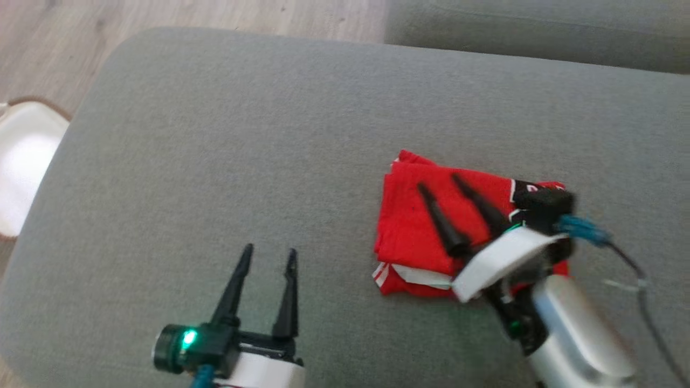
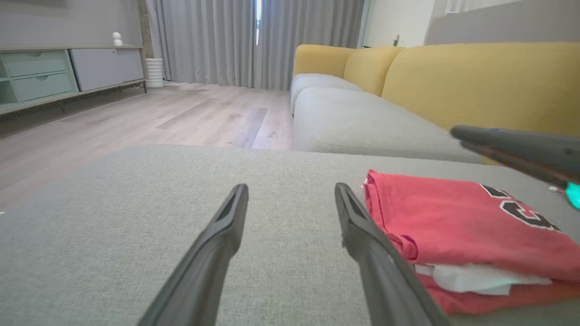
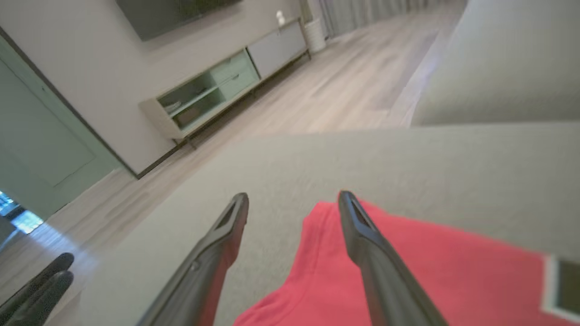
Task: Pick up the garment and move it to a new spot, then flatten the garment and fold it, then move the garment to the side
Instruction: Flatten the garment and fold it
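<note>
Garment (image 1: 415,226) lay folded into a compact red stack on the grey sofa cushion (image 1: 259,124), toward my right half of it, with a strip of white showing between the layers at the near edge. From that I judged the pick-up, the flattening and the fold to be done.

My right gripper (image 1: 437,181) hung just over the stack, fingers spread wide and holding nothing. In the left wrist view they stood above the cloth, not touching it. My left gripper (image 1: 270,249) sat over bare cushion, apart from the garment, fingers wide and empty as well.

I couldn't tell whether the stack was in its final place. As I read it, the move to the side was either finished or the only step left.
</note>
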